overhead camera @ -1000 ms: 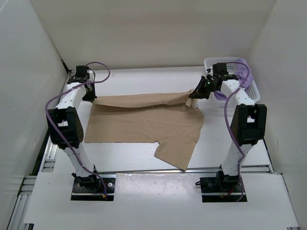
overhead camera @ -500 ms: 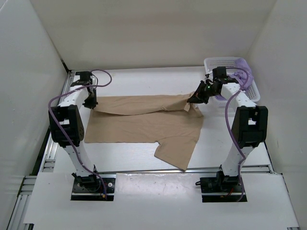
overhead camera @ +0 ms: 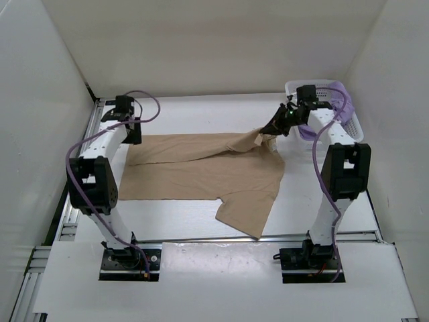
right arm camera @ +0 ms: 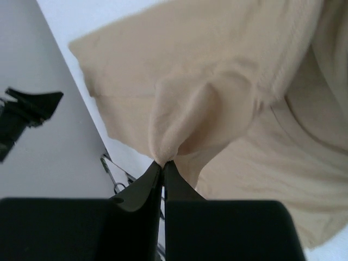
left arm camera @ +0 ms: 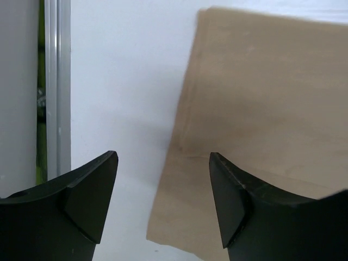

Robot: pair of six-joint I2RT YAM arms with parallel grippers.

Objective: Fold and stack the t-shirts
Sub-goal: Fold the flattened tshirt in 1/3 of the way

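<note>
The tan t-shirt [overhead camera: 201, 168] lies spread across the middle of the tabletop [overhead camera: 201, 114], mostly flat, with one sleeve reaching toward the near edge and its far edge doubled over in a loose, creased fold. Its far right corner is lifted off the surface in a bunched peak. There the right fingers [right arm camera: 162, 166] are clenched on a pinch of the cloth, which the right wrist view shows plainly, and from above the cloth can be seen pulled up into them. At the shirt's far left corner the left fingers [left arm camera: 92, 196] stand spread apart and grip nothing: one hangs over bare tabletop, the other over the tan cloth, whose edge runs between them. From above they [overhead camera: 133, 136] are mostly covered by their own wrist. A metal rail [left arm camera: 57, 81] runs along the tabletop's left side. In the far right corner stands a white perforated basket [overhead camera: 322, 84], partly hidden by the right arm. A lavender cloth [overhead camera: 305, 132] shows at it, hard to tell apart from the arm's purple cable
</note>
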